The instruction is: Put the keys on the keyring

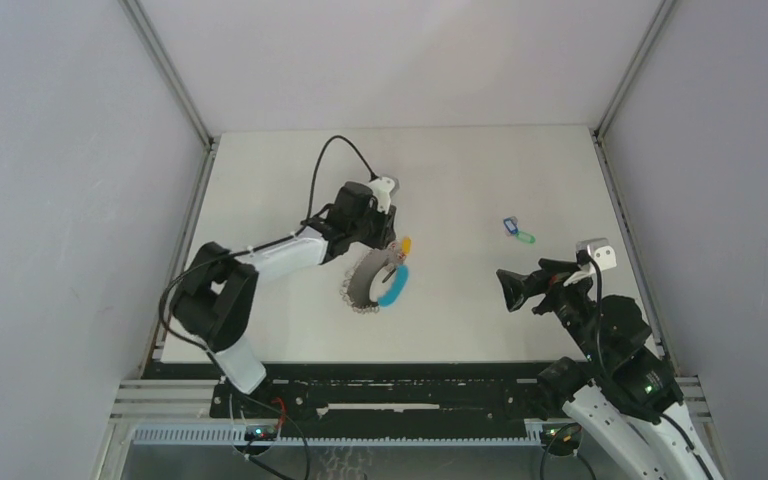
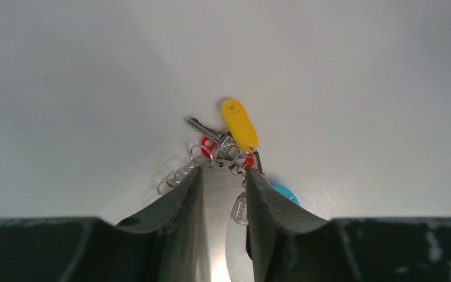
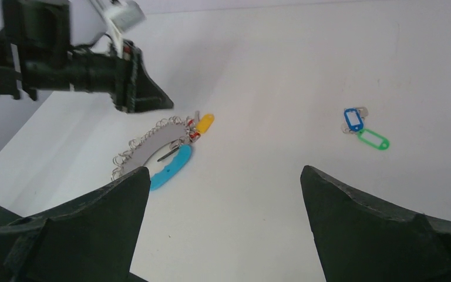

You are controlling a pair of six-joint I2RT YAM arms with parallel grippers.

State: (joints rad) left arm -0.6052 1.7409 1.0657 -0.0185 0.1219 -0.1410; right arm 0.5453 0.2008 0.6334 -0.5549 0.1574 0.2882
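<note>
Yellow is the colour to find first. The small yellow plastic key tag lies at the far edge of the round grey metal keyring, near the middle of the top view. From the left wrist it looks hooked in with the little wire loops there, but we cannot be sure.

The left gripper sits right over that ring. Its two black fingers are a little way apart, with the grey metal band showing between them. We cannot tell if they pinch the band or only stand on each side of it.

The small blue plastic key tag and the small green plastic key tag lie close together on the white bench, in the upper right of the top view, well apart from the ring. The green one slants from upper left to lower right.

The right gripper is spread wide and holds nothing. The two tags lie straight up the frame from its tips, so we think the right arm is much the nearer one to pick them up. It would then need to carry them left, towards the ring.
</note>
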